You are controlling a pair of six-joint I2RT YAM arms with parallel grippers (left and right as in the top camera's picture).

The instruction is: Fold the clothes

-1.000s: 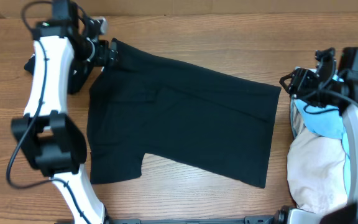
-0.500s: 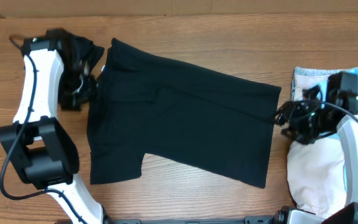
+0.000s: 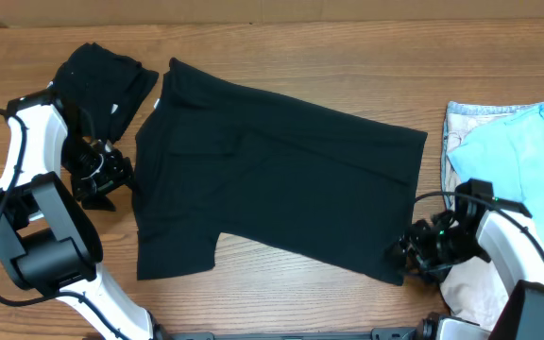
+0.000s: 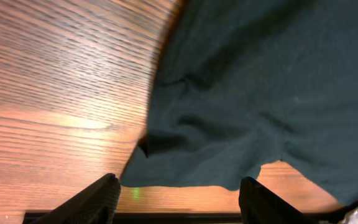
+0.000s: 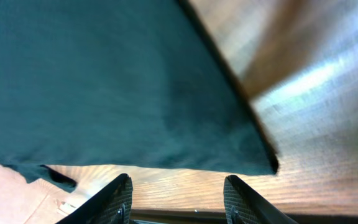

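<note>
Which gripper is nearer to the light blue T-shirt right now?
Right. The right gripper sits at the spread black shirt's near right corner, not far from the light blue T-shirt. The left gripper is across the table, by that shirt's left edge.

We get even, bright overhead light w/ soft shadows; both wrist views blurred, w/ glare on the table (image 5: pixel 319 81); black shirt (image 3: pixel 281 179) lacks detail.

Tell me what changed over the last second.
Both hands drew back toward the robot: the left hand to the left edge of the black shirt, the right hand to its near right corner, uncovering the light blue T-shirt. Nothing gripped. The shirt stayed flat.
</note>
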